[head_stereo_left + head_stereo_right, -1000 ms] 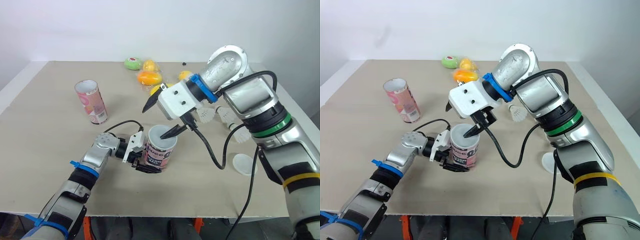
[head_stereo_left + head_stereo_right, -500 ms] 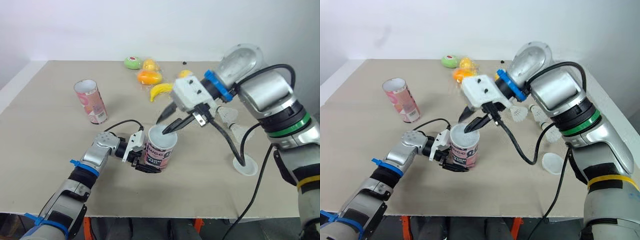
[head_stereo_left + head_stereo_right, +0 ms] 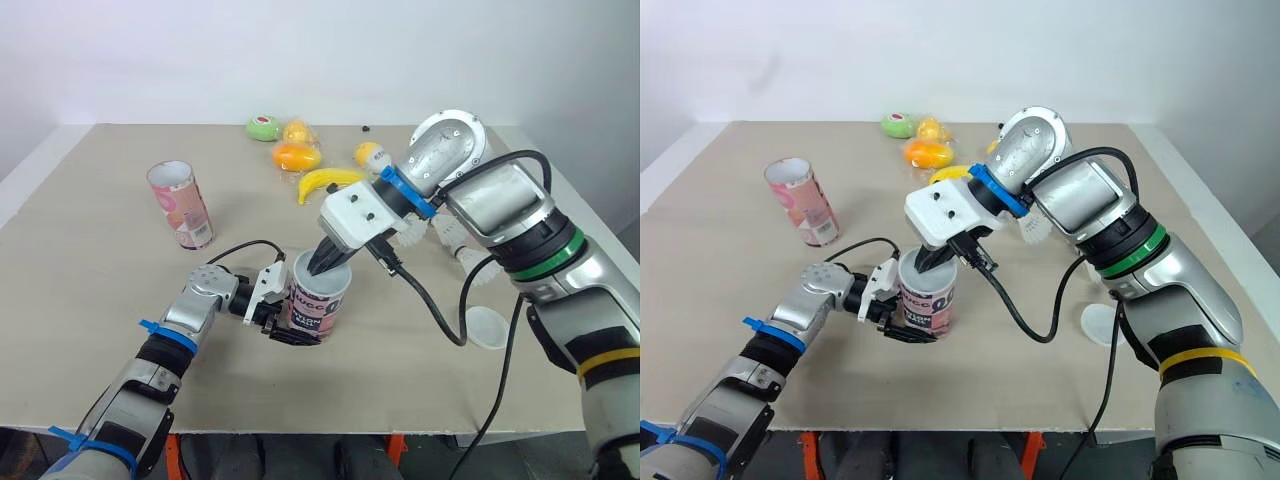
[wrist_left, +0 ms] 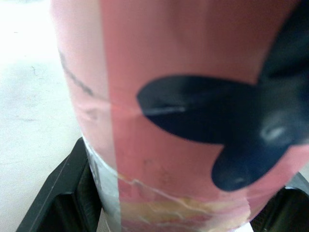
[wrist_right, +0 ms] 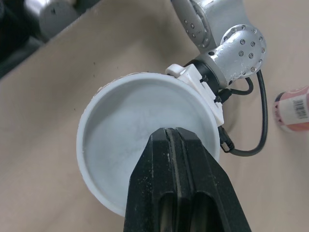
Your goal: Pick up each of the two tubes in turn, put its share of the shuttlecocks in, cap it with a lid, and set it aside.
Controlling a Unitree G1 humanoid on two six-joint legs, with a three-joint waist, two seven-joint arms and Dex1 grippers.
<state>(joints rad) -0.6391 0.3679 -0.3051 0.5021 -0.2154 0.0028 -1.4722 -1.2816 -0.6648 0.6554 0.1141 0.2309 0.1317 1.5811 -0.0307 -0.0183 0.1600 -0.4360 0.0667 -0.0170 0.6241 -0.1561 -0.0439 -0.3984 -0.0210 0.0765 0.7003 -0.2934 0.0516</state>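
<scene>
While upright in the left hand's (image 3: 285, 322) clasp, the tube (image 3: 318, 305), closed right hand (image 3: 325, 262) nose-down on its lid

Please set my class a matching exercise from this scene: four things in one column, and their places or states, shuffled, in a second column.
Things
1. nearer tube
2. farther tube
3. loose lid
4. right tool

Places or states
A. lies flat on the table, on the robot's right
B. fingers shut, tips at the fitted lid on the nearer tube
C. gripped by the left tool
D. stands upright alone, on the robot's left

Pairs: 1-C, 2-D, 3-A, 4-B
</scene>
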